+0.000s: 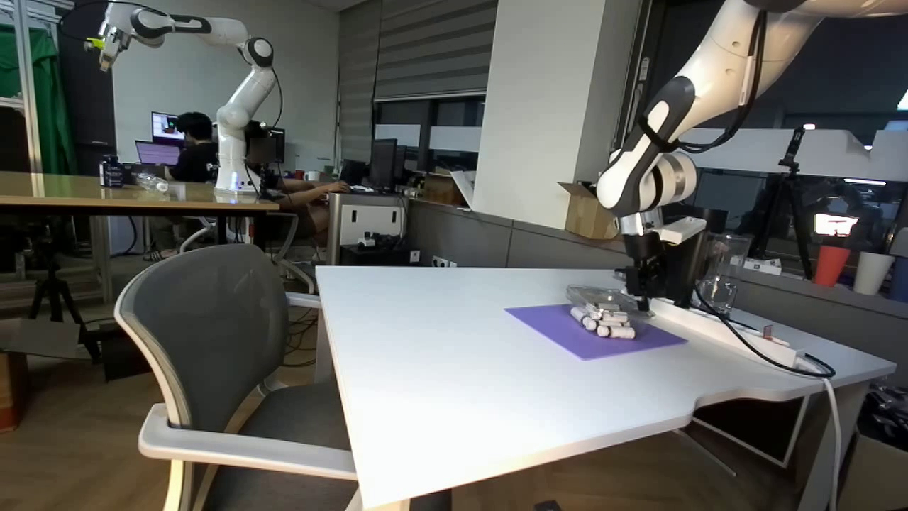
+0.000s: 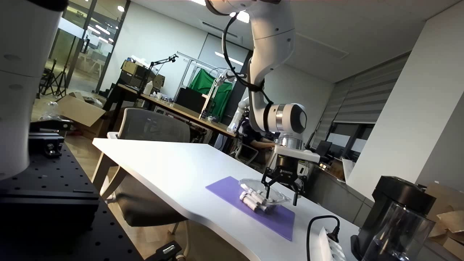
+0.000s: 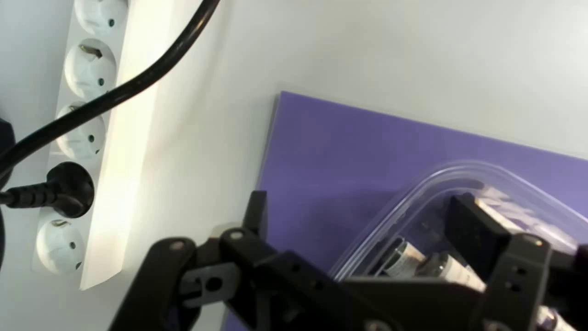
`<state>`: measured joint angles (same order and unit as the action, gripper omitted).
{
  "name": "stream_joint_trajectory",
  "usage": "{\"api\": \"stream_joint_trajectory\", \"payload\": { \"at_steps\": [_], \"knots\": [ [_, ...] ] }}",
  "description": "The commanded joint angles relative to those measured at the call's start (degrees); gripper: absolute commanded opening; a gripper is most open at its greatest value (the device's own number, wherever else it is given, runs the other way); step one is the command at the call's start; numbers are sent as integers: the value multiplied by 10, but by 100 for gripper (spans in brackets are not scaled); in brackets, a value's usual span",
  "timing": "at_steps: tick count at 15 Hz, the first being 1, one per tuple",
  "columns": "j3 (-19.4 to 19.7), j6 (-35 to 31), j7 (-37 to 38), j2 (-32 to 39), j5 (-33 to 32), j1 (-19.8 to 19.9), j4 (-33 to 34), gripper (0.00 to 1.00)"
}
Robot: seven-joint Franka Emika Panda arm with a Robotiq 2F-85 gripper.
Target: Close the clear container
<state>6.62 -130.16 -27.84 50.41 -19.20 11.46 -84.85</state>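
Gripper wide at the container

Its 2 fingers stand far apart, 1 past the rim, 1 over or in the container; which, I cannot tell. The container sits on the mat, just inside 1 edge in the wrist view; vials show within its rim there.

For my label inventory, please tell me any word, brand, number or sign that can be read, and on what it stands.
No text can be read with certainty.
Clear container: no lettering visible.
Small bottles: too blurred to read.
Pale marking above the jaws: too small.
Background monitor: too small.
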Motion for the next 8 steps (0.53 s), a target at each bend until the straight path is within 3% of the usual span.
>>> {"api": "stream_joint_trajectory", "payload": {
  "at_steps": [1,8],
  "knots": [
    [-10,46,-18,-4,10,11,15,100],
    [-3,44,-18,-6,0,15,6,100]
  ]
}}
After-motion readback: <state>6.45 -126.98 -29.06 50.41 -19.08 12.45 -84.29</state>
